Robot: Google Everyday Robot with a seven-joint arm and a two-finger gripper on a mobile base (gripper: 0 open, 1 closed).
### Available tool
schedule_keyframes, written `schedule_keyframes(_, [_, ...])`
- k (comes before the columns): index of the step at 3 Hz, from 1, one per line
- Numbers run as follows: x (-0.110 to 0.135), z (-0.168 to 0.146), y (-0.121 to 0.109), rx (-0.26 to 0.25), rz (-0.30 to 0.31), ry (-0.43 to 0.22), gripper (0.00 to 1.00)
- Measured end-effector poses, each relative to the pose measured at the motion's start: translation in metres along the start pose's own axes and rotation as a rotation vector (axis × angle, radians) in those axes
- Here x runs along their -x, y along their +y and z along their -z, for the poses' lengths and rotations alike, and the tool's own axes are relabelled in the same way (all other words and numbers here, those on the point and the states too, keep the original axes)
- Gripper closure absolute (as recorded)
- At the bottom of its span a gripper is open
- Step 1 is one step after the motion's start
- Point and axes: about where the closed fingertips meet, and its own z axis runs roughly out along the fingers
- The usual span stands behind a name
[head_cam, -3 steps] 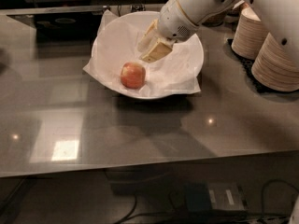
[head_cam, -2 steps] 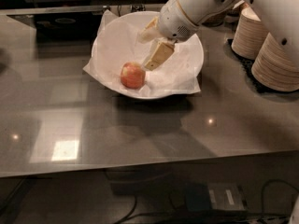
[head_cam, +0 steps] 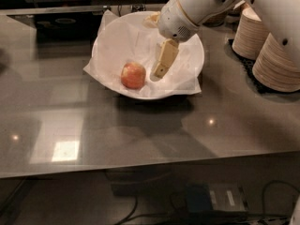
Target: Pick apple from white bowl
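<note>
Grey worktop (head_cam: 140,125) carries the white bowl (head_cam: 198,51); inside, the pincer (head_cam: 157,48), spread and empty, has opened wider near the unmoved apple (head_cam: 133,75), just right of it, so the grasp seems close.

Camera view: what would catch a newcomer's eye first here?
A red-orange apple sits in the paper-lined white bowl at the back of the grey counter. The white arm reaches in from the upper right, its gripper hanging just right of the apple. Stacks of beige bowls stand far right.
</note>
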Motion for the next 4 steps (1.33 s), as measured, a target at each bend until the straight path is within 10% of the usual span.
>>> schedule_keyframes(4, [-0.0054, -0.0105, -0.0061, 0.001, -0.01, 0.007, 0.19])
